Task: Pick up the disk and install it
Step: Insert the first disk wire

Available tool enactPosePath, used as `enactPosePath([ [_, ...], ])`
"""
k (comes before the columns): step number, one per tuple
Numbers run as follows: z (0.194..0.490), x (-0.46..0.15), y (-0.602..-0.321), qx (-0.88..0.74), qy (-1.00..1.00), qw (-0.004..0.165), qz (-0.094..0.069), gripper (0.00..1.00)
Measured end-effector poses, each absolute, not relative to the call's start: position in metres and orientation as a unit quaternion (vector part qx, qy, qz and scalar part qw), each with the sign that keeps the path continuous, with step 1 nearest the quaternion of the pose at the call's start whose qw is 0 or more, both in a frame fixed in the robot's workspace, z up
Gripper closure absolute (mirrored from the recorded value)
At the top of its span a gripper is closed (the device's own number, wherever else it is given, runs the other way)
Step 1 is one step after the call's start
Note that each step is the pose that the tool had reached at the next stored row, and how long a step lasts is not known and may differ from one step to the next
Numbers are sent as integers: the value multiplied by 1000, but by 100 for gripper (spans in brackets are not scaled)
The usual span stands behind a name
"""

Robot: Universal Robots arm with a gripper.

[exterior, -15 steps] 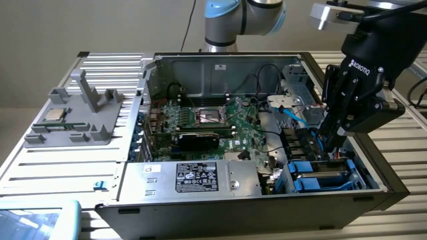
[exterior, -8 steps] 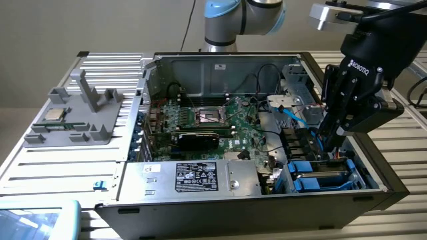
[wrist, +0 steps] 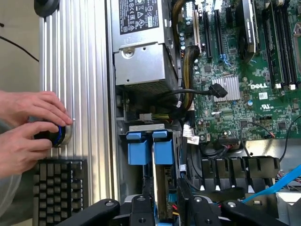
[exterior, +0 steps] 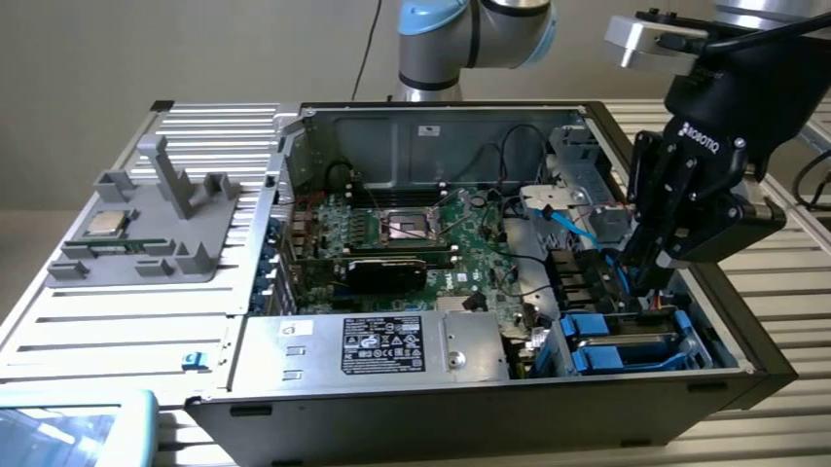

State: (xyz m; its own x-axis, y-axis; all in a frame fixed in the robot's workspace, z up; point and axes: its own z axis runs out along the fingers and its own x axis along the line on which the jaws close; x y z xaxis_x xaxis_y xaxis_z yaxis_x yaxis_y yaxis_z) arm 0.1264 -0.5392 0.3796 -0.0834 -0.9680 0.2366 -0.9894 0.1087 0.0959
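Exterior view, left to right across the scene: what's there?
Grey fixture holding the processor chip → motherboard in the open case → claw down at the blue-framed disk in the drive bay.

The black gripper's (exterior: 645, 292) fingertips sink out of sight into the case bay; the blue-framed silver disk (wrist: 162, 195) in front of them is in plain view.

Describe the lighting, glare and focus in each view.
Exterior view: bright light washes out the ribbed table on the view's left, the open case interior sits in shade, and the gripper over the disk is a dark shape. Wrist view: even light, the motherboard looks sharp, the close fingers are dark, and the hands are slightly soft.
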Motion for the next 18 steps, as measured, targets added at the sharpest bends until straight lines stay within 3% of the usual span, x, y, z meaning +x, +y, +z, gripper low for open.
enactPosePath([
  [18, 368, 125, -543, 668, -735, 110, 33, 67],
])
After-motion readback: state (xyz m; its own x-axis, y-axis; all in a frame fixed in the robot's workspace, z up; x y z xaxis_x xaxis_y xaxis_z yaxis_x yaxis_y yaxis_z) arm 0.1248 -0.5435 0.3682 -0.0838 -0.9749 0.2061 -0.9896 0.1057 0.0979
